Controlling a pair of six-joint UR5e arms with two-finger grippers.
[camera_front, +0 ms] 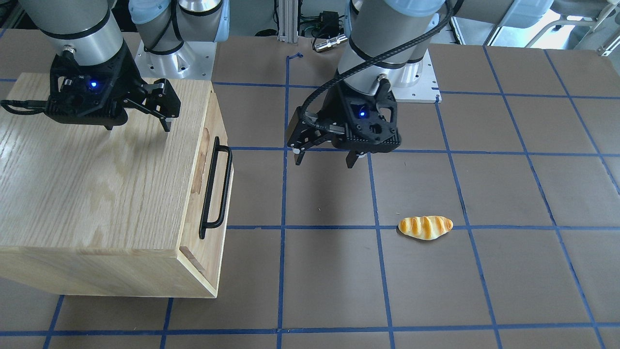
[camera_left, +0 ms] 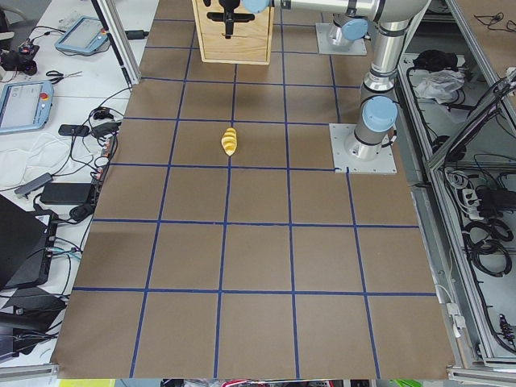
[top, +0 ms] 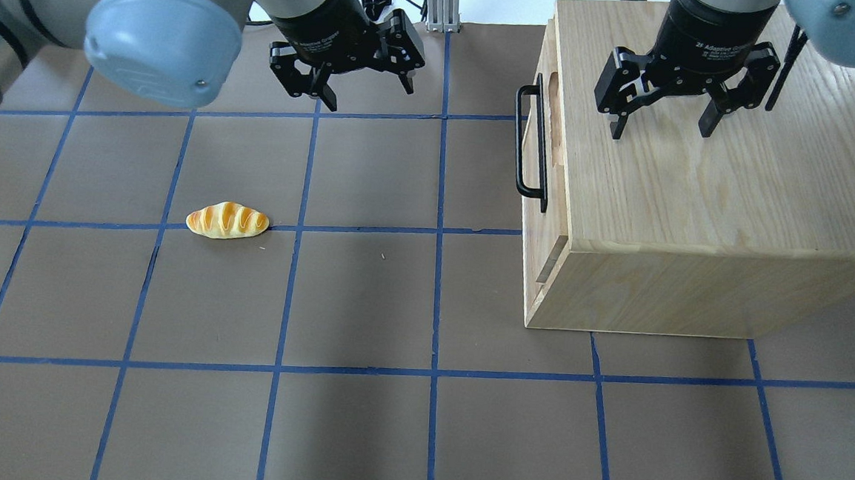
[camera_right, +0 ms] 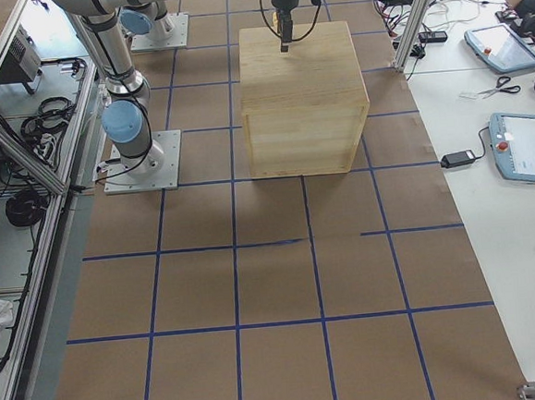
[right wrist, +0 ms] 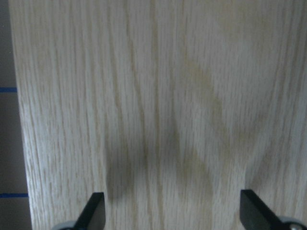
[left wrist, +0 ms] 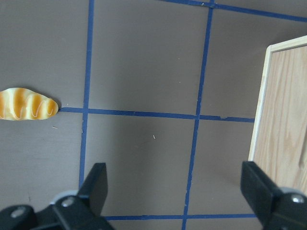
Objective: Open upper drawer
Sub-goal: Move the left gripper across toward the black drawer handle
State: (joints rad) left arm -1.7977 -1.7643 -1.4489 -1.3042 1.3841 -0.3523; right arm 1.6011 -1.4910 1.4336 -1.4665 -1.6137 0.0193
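Note:
The upper drawer [camera_front: 206,160] is the light wood front with a long black bar handle [camera_front: 215,186] and an oblong cutout, on the side of a wooden cabinet [top: 697,204]. Its front sits close against the cabinet. The handle also shows in the overhead view [top: 531,150]. My right gripper [top: 660,132] is open and empty just above the cabinet top, seen close in its wrist view [right wrist: 172,211]. My left gripper [top: 369,97] is open and empty above the table, apart from the handle, with the cabinet edge [left wrist: 288,105] at its right.
A toy bread roll [top: 227,220] lies on the brown mat with blue grid lines, away from the cabinet; it also shows in the front view [camera_front: 425,227]. The arm bases [camera_front: 174,53] stand at the table's robot side. The lower drawer front is mostly hidden.

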